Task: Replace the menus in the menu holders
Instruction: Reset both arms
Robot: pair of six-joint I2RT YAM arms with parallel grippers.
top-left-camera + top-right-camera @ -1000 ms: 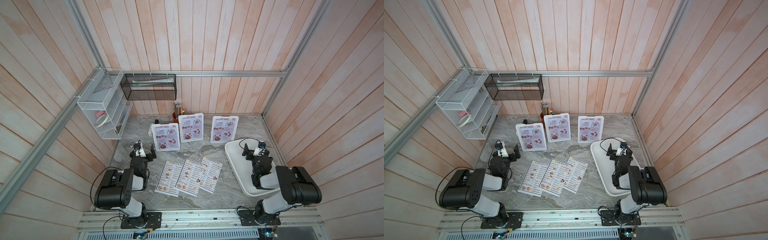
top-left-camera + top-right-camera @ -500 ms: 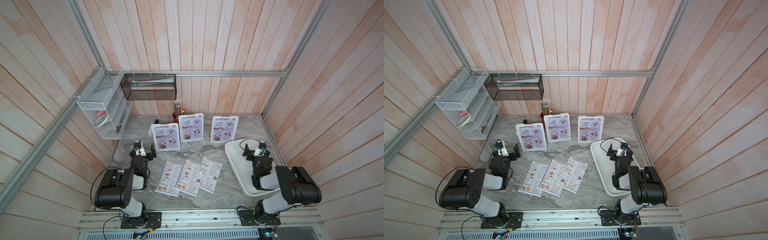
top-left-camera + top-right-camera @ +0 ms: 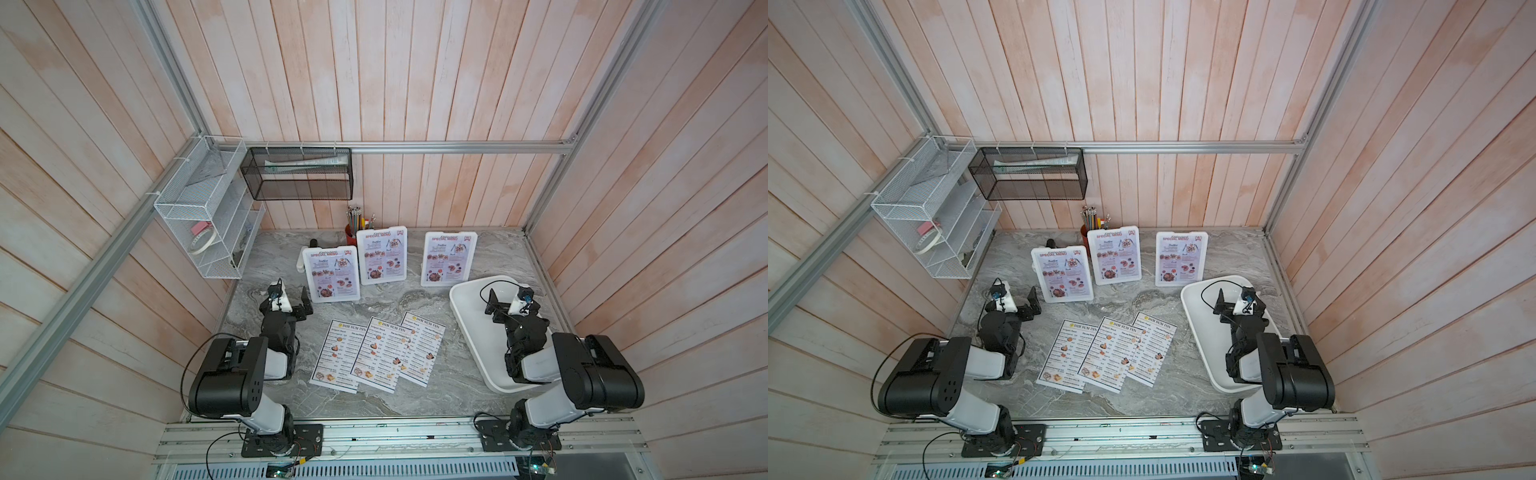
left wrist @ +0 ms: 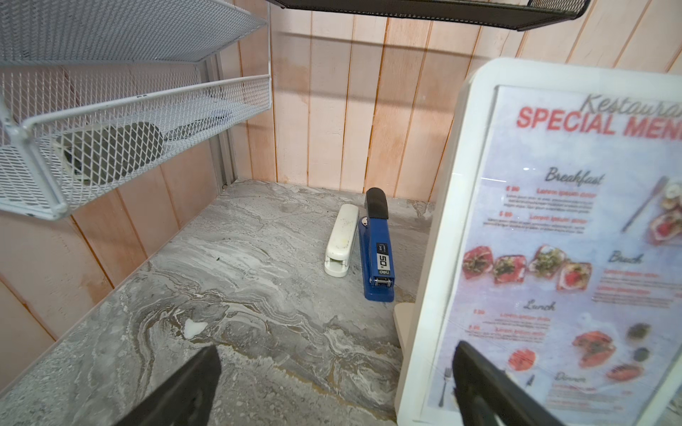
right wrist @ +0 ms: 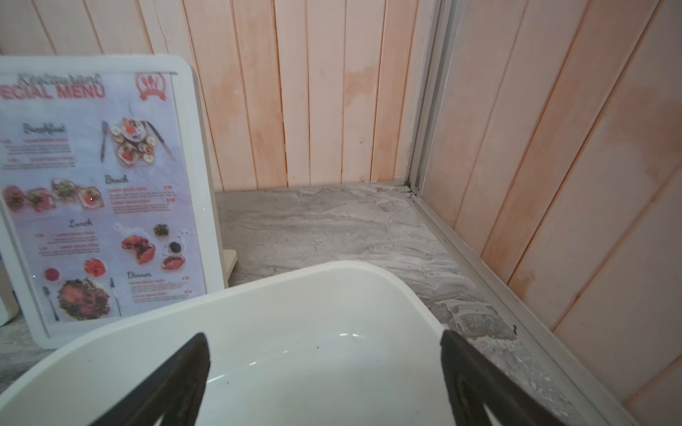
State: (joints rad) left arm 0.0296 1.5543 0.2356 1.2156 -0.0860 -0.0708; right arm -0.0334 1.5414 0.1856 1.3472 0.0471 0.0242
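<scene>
Idling with both grippers spread wide, empty.
Left gripper (image 4: 332, 369) sits well apart from the white tray (image 5: 295, 282); right gripper (image 5: 324, 354) hangs over that tray's far end.

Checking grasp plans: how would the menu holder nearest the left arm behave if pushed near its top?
It stands upright on a narrow back stand, so the menu holder would probably tip backward. Its thin white frame looks stiff and light, likely sliding easily on the smooth stone table.
</scene>
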